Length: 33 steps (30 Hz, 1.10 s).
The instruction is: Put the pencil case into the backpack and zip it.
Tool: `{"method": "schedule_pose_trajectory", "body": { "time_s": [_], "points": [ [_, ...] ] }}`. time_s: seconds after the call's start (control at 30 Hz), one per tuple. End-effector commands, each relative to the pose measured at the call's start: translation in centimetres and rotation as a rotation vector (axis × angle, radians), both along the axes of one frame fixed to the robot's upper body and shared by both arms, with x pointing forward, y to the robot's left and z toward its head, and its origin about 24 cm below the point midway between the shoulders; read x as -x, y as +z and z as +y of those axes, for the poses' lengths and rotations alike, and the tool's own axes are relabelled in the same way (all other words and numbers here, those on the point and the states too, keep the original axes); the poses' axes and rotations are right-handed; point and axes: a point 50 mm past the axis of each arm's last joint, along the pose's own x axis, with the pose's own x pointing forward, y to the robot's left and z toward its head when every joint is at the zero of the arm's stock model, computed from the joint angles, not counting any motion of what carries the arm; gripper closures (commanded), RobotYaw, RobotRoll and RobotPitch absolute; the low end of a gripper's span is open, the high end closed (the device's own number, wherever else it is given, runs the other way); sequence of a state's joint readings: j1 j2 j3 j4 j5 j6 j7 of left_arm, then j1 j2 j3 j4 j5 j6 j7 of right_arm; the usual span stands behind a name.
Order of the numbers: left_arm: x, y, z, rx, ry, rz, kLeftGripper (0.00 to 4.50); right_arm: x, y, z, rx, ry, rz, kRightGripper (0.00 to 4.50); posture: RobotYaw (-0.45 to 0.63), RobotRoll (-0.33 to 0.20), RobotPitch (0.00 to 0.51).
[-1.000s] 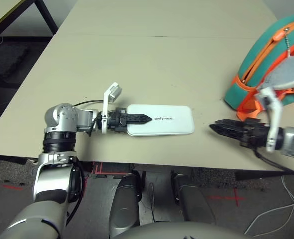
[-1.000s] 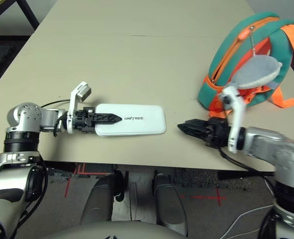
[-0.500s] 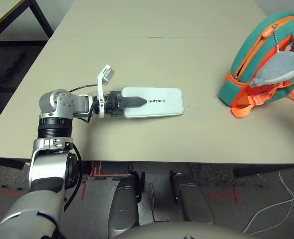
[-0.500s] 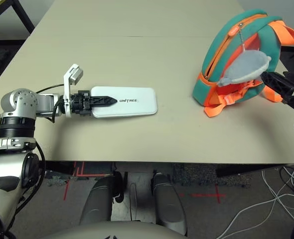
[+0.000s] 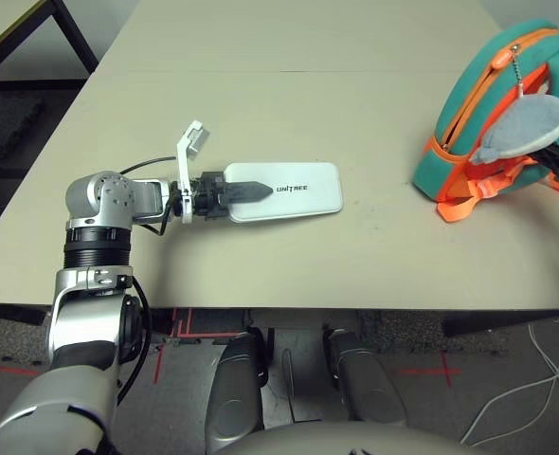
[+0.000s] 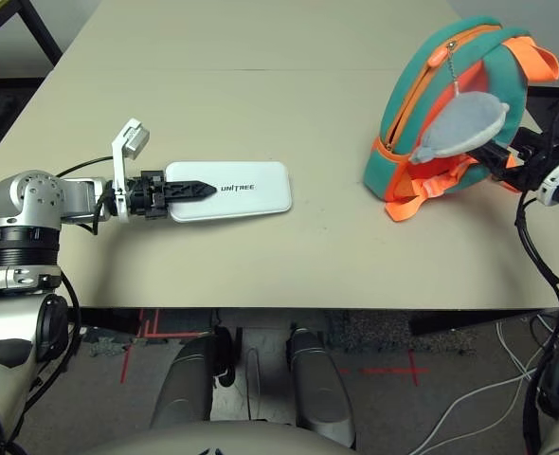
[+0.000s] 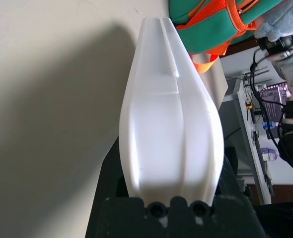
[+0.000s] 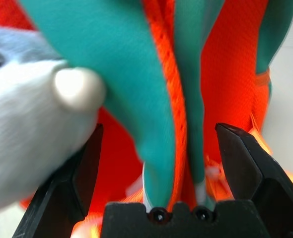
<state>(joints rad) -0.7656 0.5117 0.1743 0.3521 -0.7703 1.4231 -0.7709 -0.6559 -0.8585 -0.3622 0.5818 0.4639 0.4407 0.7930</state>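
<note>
While the left gripper (image 5: 246,191) is clamped on the near end of the case (image 5: 294,191), one black finger lying across its white top and the case jutting straight out ahead of the fingertips, the right gripper (image 8: 159,163) stands wide apart around the backpack's (image 6: 431,104) teal strap and orange back panel, holding nothing yet. The backpack sits well beyond the case's far tip, across bare table, with the grey charm (image 6: 461,125) hanging just beside the right gripper's fingers. My reading is that the step in hand is steadying the backpack so the case can go in; doing it well likely means closing on the teal strap between the fingers, not on the charm or its chain, and turning the backpack before the left arm swings the case over. The grip on the case is at one end only, so a slow, level carry should keep it from pivoting. The table (image 5: 289,85) is a plain beige top; past its edge are dark floor, a black table leg (image 5: 79,33), and cables on the floor (image 6: 478,403) by the right arm.
</note>
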Motion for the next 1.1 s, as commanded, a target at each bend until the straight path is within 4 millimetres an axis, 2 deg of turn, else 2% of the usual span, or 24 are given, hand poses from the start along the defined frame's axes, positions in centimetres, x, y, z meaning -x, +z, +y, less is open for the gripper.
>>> {"method": "schedule_pose_trajectory", "body": {
  "time_s": [0.03, 0.2, 0.33, 0.4, 0.6, 0.8, 1.1],
  "points": [
    [0.3, -0.4, 0.2, -0.034, 0.015, 0.017, 3.27, -0.5, 0.3, 0.1, -0.004, 0.017, -0.022, 0.61, -0.06, 0.0, 0.164],
    [0.3, -0.4, 0.2, -0.037, 0.014, 0.012, 3.27, -0.1, 0.8, 0.7, -0.038, 0.08, -0.017, 2.5, -0.07, 0.0, 0.161],
    [0.1, -0.4, 0.0, -0.05, 0.011, 0.004, 3.27, 1.7, 2.0, 2.1, -0.034, 0.188, 0.026, 4.03, -0.09, 0.0, 0.159],
    [0.0, -0.5, -0.1, -0.051, 0.012, 0.005, 3.27, 2.8, 2.6, 3.0, -0.037, 0.236, 0.048, 4.44, -0.1, 0.0, 0.159],
    [-0.6, -1.2, -1.0, -0.053, -0.016, 0.016, 3.27, 8.4, 6.1, 6.6, -0.044, 0.424, 0.087, 4.45, -0.19, 0.0, 0.159],
    [-1.7, -1.3, -2.0, -0.048, -0.045, 0.01, 3.27, 11.7, 8.0, 8.0, -0.037, 0.474, 0.066, 4.45, -0.26, 0.0, 0.154],
    [-2.9, -1.4, -3.8, -0.047, -0.11, 0.005, 3.27, 15.5, 8.8, 9.4, -0.036, 0.507, 0.033, 4.45, -0.36, 0.0, 0.158]
  ]
}}
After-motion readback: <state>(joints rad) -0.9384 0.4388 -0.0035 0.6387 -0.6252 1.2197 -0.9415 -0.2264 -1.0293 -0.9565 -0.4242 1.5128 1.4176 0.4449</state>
